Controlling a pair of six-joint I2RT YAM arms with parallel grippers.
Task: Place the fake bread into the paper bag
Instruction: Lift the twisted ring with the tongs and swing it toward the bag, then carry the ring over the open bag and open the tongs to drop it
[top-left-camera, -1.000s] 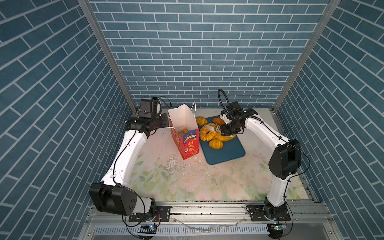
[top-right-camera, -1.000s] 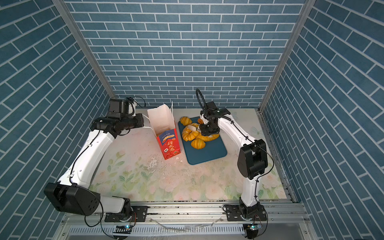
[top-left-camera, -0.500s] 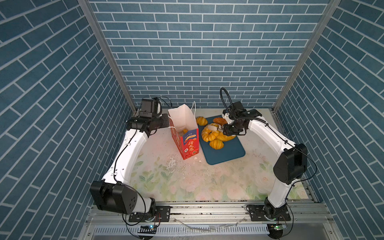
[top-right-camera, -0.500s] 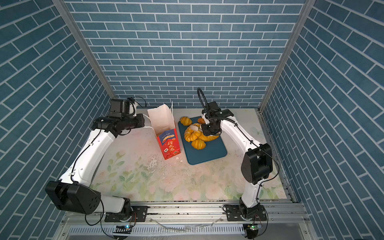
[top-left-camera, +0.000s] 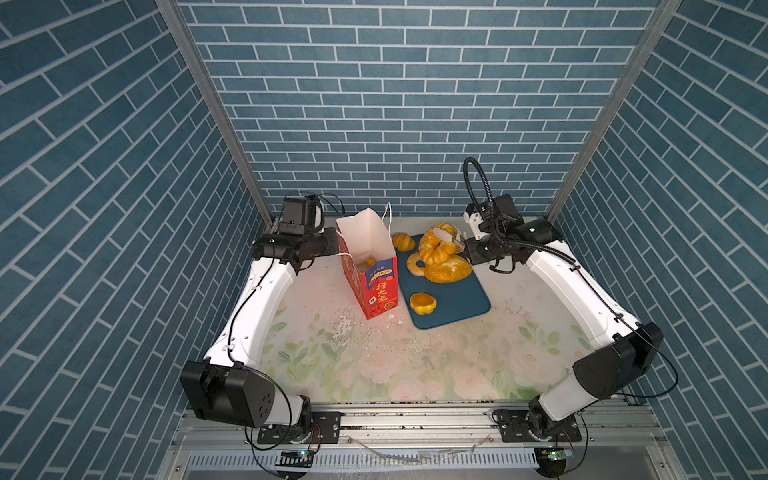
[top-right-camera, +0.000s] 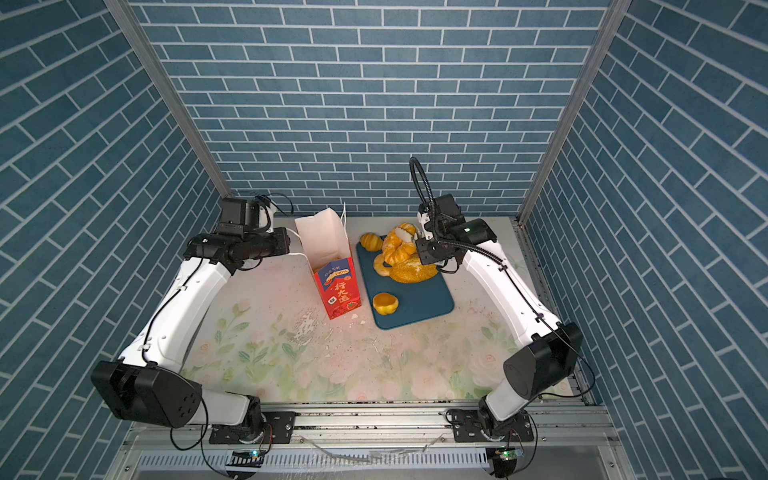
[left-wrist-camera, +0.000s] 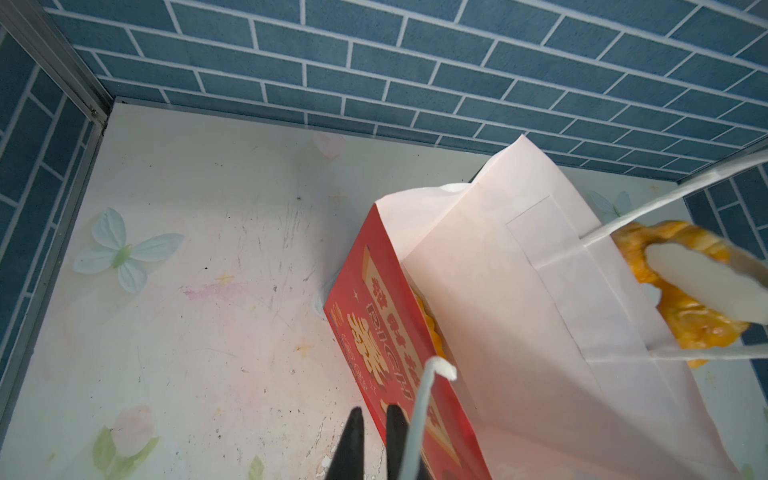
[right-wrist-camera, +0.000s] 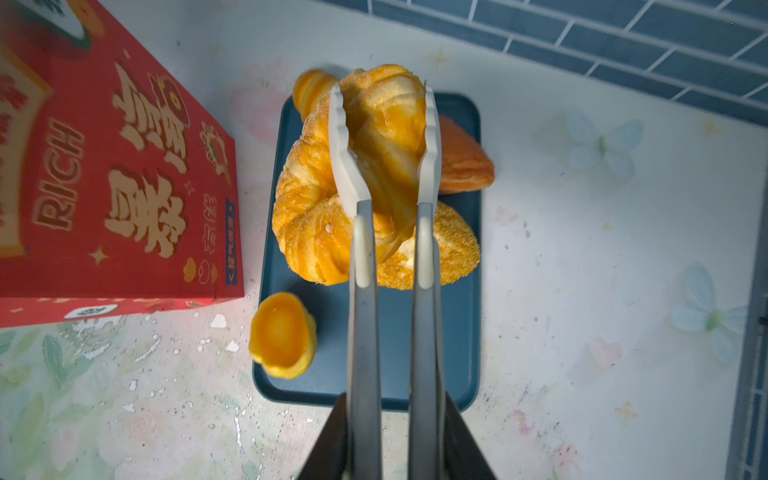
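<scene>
The paper bag (top-left-camera: 376, 286) (top-right-camera: 338, 286) stands upright and open left of the teal tray (top-left-camera: 457, 307). One fake bread lies inside the bag (top-left-camera: 368, 262). My left gripper (top-left-camera: 332, 245) (left-wrist-camera: 374, 415) sits by the bag's far-left rim, shut on its white cord handle (left-wrist-camera: 422, 399). My right gripper (top-left-camera: 471, 249) (right-wrist-camera: 392, 419) is shut on grey tongs (right-wrist-camera: 361, 316). Their white tips clamp a braided ring (top-left-camera: 436, 245) (right-wrist-camera: 382, 137), raised over the tray. An oval loaf (top-left-camera: 451, 270), a small ridged bun (top-left-camera: 422, 302), a croissant (top-left-camera: 402, 242) and a flat reddish pastry (right-wrist-camera: 461, 162) stay at the tray.
White flakes (top-left-camera: 345, 328) litter the floral table top in front of the bag. Blue brick walls close in the back and both sides. The bag's second cord handle (top-left-camera: 389, 216) sticks up at its far rim.
My right gripper has closed the tongs on the braided ring and lifted it up off the pile. The left arm and the bag have stayed put.
</scene>
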